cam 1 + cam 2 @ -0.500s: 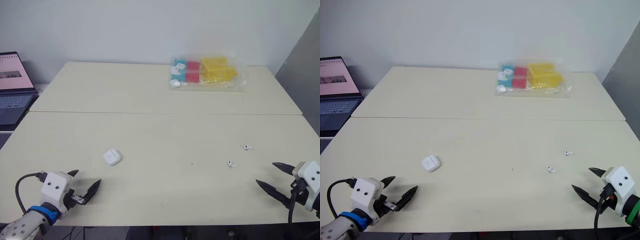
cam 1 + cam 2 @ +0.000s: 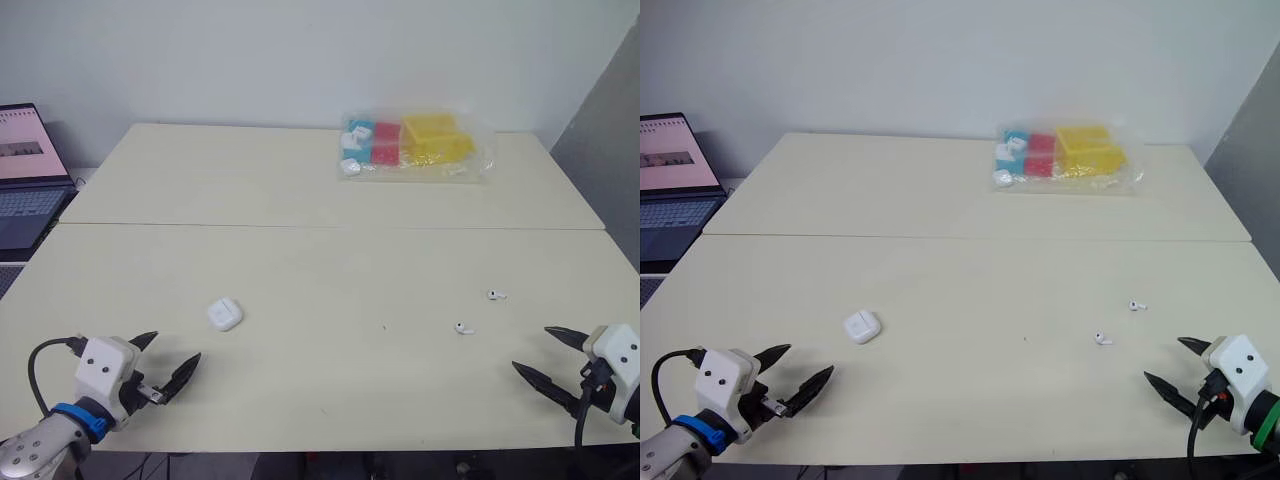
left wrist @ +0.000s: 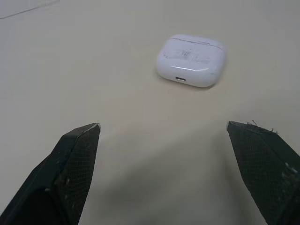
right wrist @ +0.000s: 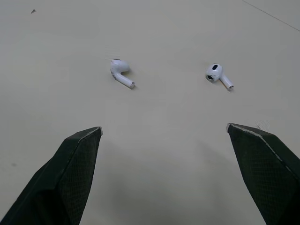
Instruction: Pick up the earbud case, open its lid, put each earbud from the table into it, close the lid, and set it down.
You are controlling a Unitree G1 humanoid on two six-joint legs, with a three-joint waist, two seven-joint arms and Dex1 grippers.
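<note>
Glossy rounded white case (image 3: 191, 60) shut, w/ matte table (image 2: 330, 260)

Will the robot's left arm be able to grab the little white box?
Probably yes. The left gripper is open, and the earbud case lies just ahead of it on the table, with nothing between them.

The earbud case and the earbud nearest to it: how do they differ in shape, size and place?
The earbud case is a rounded block with its lid shut; the nearest earbud is a bulb with a short stem. The earbud case is clearly larger than the nearest earbud. The earbud case lies toward the robot's left, the nearest earbud toward its right. Both are white and rest on the table, untouched.
</note>
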